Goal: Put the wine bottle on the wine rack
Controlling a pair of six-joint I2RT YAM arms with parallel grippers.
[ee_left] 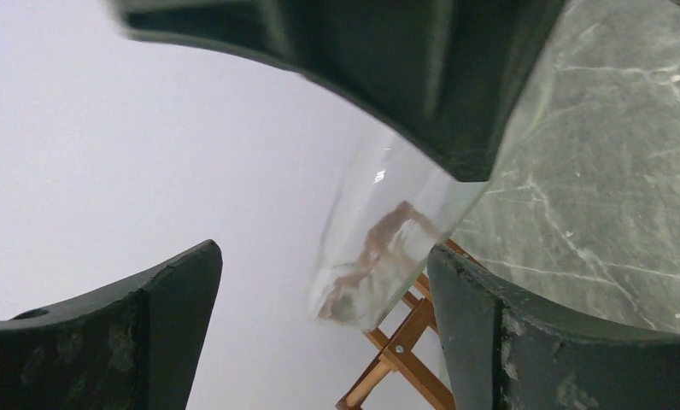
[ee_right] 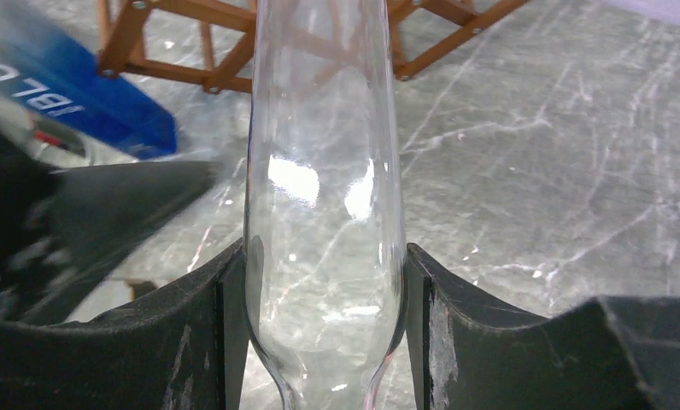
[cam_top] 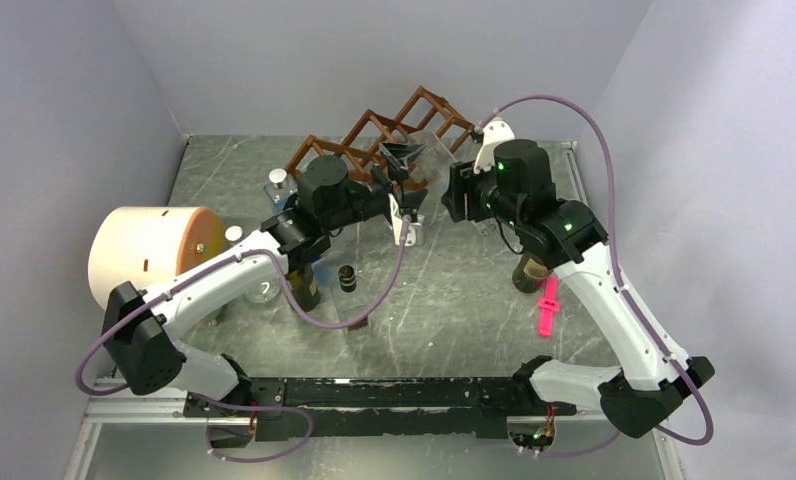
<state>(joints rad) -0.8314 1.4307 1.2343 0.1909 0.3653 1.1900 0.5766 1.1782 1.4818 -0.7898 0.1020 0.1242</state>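
Right gripper (ee_right: 324, 290) clamped on wine bottle (ee_right: 324, 154), just in front of wine rack (cam_top: 426, 94). Left gripper (ee_left: 324, 333) jaws apart. Likely next: slide bottle into a rack cell.

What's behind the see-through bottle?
Behind the bottle you can see the rack and the table, partly through the glass. The right gripper hides whatever lies lower down.

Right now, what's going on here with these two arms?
The right arm's fingers are clamped on a clear glass bottle, holding it close to the wooden rack at the back of the table. The left arm's fingers stand wide open beside the same bottle and do not grip it. The bottle is not on the rack yet.
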